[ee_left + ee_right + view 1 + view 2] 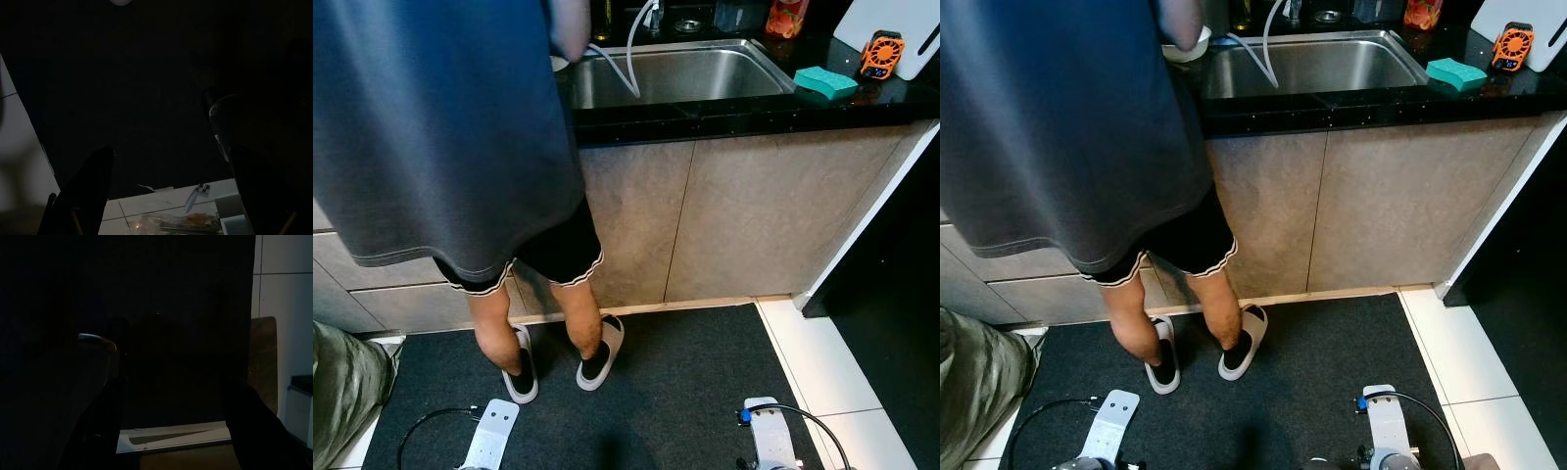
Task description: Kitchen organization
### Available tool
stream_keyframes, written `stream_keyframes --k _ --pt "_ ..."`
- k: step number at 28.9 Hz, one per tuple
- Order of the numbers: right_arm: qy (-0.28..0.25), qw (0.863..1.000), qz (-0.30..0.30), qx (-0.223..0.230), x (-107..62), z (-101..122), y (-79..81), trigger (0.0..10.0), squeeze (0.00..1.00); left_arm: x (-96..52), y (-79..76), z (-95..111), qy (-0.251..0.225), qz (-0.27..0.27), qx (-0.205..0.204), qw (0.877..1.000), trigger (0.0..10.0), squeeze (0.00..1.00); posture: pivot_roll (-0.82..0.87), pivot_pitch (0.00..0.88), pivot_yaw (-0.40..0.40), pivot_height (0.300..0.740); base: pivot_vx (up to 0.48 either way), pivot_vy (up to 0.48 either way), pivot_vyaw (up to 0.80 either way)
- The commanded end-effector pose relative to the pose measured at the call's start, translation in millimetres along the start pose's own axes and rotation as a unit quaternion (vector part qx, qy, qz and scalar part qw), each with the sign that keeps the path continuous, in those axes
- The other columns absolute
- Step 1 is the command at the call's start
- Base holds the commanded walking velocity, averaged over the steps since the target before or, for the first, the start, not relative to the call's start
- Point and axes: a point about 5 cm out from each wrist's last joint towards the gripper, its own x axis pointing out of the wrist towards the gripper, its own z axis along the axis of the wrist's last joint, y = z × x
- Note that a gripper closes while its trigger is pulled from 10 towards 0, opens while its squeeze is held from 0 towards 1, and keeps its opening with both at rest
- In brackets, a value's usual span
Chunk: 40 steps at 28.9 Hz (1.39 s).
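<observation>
Stainless steel sink (705, 73) sits in my black table (783, 113), a person (440, 127) before it on the dark mat (675, 382). Wrist views alone show my left claw (168, 196) and right claw (176, 431), both spread wide, empty, over the dark mat.

L arm (489, 434) low, idle | R arm (770, 439) same | both jaws apparently apart

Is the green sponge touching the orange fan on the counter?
Apart. The left eye view shows the green sponge lying on the black counter, with a strip of bare counter between it and the orange fan.
</observation>
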Motion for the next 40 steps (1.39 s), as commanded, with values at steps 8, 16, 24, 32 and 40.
stream_keyframes --k 8,16,24,32,40 --pt "0.003 1.0 0.006 -0.006 -0.5 -3.2 3.1 10.0 0.0 -0.5 2.3 -2.5 0.006 0.003 0.008 1.0 10.0 0.0 -0.04 0.021 0.056 0.74 0.0 0.0 0.0" --pt "0.003 1.0 0.006 -0.006 -0.3 -2.5 2.9 10.0 0.0 -0.5 2.5 -1.8 0.005 0.004 0.006 1.0 10.0 0.0 -0.04 0.026 0.057 0.74 0.0 0.0 0.0" --pt "0.002 1.0 0.006 -0.006 -0.3 -2.2 3.0 10.0 0.0 -0.5 2.7 -1.7 0.005 0.004 0.006 1.0 10.0 0.0 -0.04 0.031 0.058 0.74 0.0 0.0 0.0" --pt "0.002 1.0 0.006 -0.007 -0.3 -2.1 2.9 10.0 0.0 -0.5 2.6 -1.7 0.005 0.004 0.005 1.0 10.0 0.0 -0.04 0.031 0.057 0.74 0.0 0.0 0.0" --pt "0.002 1.0 0.006 -0.007 -0.3 -2.2 2.9 10.0 0.0 -0.5 2.5 -1.8 0.005 0.003 0.005 1.0 10.0 0.0 -0.04 0.031 0.057 0.74 0.0 0.0 0.0"
